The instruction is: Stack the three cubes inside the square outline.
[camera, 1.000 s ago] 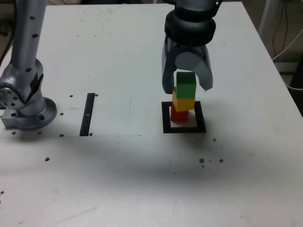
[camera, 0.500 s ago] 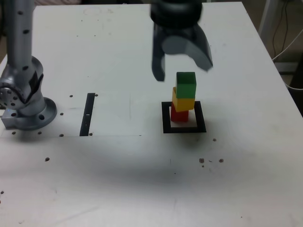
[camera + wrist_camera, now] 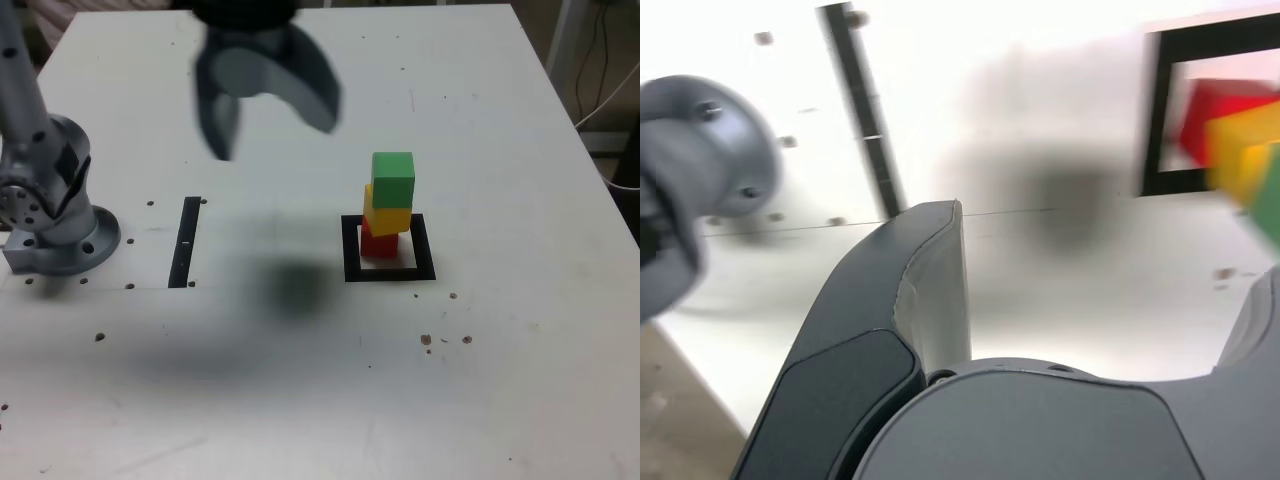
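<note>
In the exterior view the three cubes form one tower: the red cube (image 3: 377, 243) at the bottom, the yellow cube (image 3: 387, 217) on it, and the green cube (image 3: 393, 178) on top. The tower stands inside the black square outline (image 3: 350, 252), toward its back left. My gripper (image 3: 270, 135) hangs open and empty, raised well above the table and off to the exterior view's left of the tower. The wrist view is blurred. It shows the red cube (image 3: 1215, 110), the yellow cube (image 3: 1240, 150), the green cube (image 3: 1270, 205) and the outline (image 3: 1155, 120) beyond my open gripper (image 3: 1100, 300).
A thin black strip (image 3: 186, 240) lies on the white table (image 3: 300, 400) at the exterior view's left. Beside it stands the arm's grey base (image 3: 50, 215). Small dark specks dot the surface. Cables hang past the table's right edge (image 3: 590, 100).
The gripper has opened fully and let go of the green cube. It rose and swung to the exterior view's left, away from the tower, which stands unmoved.
</note>
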Controlling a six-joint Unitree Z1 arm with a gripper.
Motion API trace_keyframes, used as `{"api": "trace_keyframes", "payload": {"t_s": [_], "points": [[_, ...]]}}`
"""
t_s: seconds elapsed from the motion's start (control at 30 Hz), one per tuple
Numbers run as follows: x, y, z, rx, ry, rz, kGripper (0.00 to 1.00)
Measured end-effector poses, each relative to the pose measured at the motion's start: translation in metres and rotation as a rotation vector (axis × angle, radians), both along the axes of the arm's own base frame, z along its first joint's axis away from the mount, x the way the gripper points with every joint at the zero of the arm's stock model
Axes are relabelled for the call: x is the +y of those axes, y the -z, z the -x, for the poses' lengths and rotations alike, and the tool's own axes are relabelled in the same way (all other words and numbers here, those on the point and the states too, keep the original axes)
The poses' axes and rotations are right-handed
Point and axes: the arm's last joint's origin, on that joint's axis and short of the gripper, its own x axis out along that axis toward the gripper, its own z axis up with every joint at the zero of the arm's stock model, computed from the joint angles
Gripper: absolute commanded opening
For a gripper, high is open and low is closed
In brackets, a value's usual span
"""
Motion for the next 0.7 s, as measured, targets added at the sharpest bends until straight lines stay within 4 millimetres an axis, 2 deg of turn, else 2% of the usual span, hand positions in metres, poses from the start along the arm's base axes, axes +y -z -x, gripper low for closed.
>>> {"api": "trace_keyframes", "payload": {"t_s": [0.13,0.5,0.7], "points": [[0.001,0.017,0.026,0.075,0.008,0.0,1.0],[0.002,0.084,0.06,0.164,0.018,-0.009,1.0],[0.001,0.104,0.07,0.174,0.031,-0.013,0.99]]}}
